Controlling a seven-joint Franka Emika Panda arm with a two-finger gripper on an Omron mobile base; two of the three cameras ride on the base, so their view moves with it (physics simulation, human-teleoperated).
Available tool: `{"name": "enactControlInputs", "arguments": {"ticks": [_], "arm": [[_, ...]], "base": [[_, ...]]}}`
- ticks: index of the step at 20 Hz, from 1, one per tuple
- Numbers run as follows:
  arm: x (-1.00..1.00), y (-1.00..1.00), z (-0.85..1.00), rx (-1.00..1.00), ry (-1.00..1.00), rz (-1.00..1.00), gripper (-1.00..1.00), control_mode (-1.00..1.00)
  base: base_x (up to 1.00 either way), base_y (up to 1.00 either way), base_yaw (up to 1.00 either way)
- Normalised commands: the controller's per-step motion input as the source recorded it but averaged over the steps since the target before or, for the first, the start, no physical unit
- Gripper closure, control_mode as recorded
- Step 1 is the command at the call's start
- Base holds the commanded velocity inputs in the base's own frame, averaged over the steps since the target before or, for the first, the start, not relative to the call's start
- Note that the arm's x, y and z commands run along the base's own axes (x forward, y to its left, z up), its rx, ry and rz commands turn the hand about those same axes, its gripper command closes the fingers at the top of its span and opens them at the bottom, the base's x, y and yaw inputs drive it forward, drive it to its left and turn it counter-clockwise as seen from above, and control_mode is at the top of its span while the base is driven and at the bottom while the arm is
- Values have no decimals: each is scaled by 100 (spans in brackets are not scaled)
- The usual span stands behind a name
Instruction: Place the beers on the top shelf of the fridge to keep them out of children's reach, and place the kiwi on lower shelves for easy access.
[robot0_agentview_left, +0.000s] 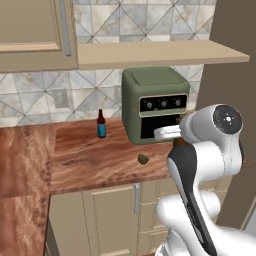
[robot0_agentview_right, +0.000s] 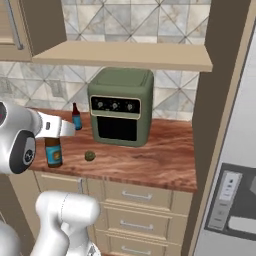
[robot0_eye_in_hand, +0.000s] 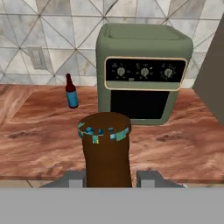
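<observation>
amber bottle (robot0_eye_in_hand: 107, 148): brown glass, blue-teal label | maroon bottle (robot0_agentview_left: 101, 124): dark body, red cap, blue label | kiwi (robot0_agentview_left: 143, 159): olive-brown | oven (robot0_agentview_right: 121, 106): dull green, black panel and door, cream trim | counter (robot0_agentview_right: 160, 160): reddish-brown wood grain | backsplash (robot0_eye_in_hand: 52, 39): pale grey-beige triangle tiles | fridge (robot0_agentview_right: 235, 165): brushed silver, dark grey recess

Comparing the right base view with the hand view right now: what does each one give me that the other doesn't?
Right base view alone: the kiwi lying on the counter in front of the green oven, the drawers below, and the fridge with its closed door and dispenser recess at the right.
Hand view alone: the gripper shut on the amber beer.
Both: the oven, the maroon beer standing to its left, the wooden counter and the tiled wall.
</observation>
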Motion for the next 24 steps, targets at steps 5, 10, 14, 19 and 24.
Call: {"name": "enactControlInputs", "arguments": {"ticks": [5,10,14,19,24], "arm": [[0,0,0,0,0,0,100,100],[0,0,0,0,0,0,100,100],[0,0,0,0,0,0,100,100],[0,0,0,0,0,0,100,100],[0,0,0,0,0,0,100,100]], "base": [[-57,-51,-1],[-26,-60,-3],[-1,-76,-3],[-1,-75,-4],[-1,-67,-6]]}}
